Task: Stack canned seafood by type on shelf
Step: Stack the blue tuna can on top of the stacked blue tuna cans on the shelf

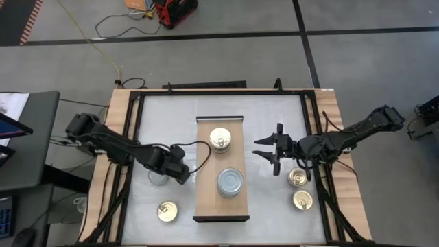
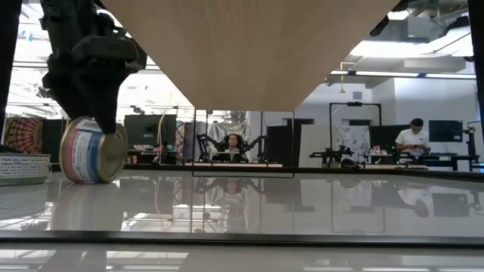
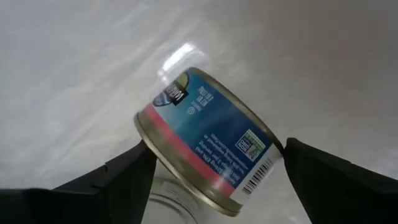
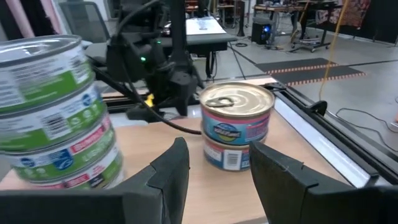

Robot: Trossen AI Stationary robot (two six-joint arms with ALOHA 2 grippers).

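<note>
floor: grey concrete [image 1: 226,48], black seams | red toolbox [image 1: 175,12] beyond table's far edge, yellow cable [image 1: 103,51] beside | seated people [image 2: 231,143] at desks behind table

The shelf [image 1: 208,199], a long light-wood board with dark ends, is standing raised mid-table, carrying a two-high stack of gold-lidded, pink-and-blue tins [image 4: 237,124] and another stack of silver-lidded, green-labelled tins [image 1: 230,182]. One blue-and-pink tin [image 3: 208,142] is resting tilted on its edge on the white tabletop left of the board, with another gold-lidded tin [image 1: 167,211] lying flat nearby. Two more gold-lidded tins [image 1: 300,189] are sitting flat to the board's right.
</note>
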